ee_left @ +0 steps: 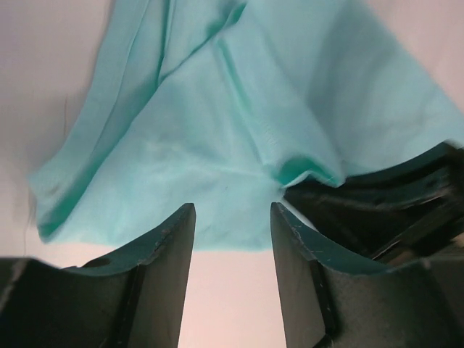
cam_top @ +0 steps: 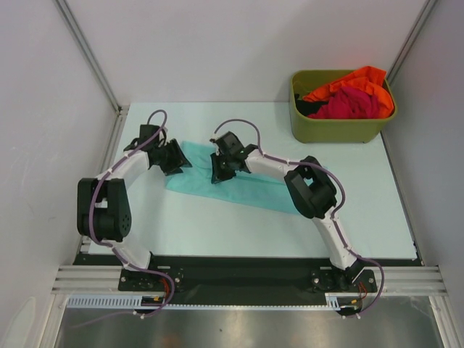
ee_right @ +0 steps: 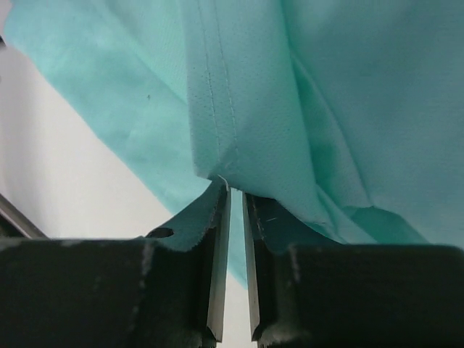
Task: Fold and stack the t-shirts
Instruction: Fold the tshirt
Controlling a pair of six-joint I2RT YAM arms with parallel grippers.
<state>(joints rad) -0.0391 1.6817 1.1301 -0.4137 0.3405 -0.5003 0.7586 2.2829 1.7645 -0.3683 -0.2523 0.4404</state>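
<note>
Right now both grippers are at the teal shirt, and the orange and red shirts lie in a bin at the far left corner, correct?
No. The top view shows the bin at the far right corner, not the left. The rest holds: the left gripper and right gripper are at the teal shirt, and the orange shirt and red shirt lie in that bin.

Item, left arm (cam_top: 109, 206): elbow folded back, well short of the teal t-shirt (cam_top: 250, 190), forearm reaching to its left end.
Item, left tool (ee_left: 232, 206): fingers half open, tips at the t-shirt's edge.
Item, right arm (cam_top: 312, 190): elbow raised over the t-shirt's right part, forearm stretched leftward along it.
Item, right tool (ee_right: 233, 190): fingers drawn almost together, tips pinching a folded hem of the t-shirt.
</note>
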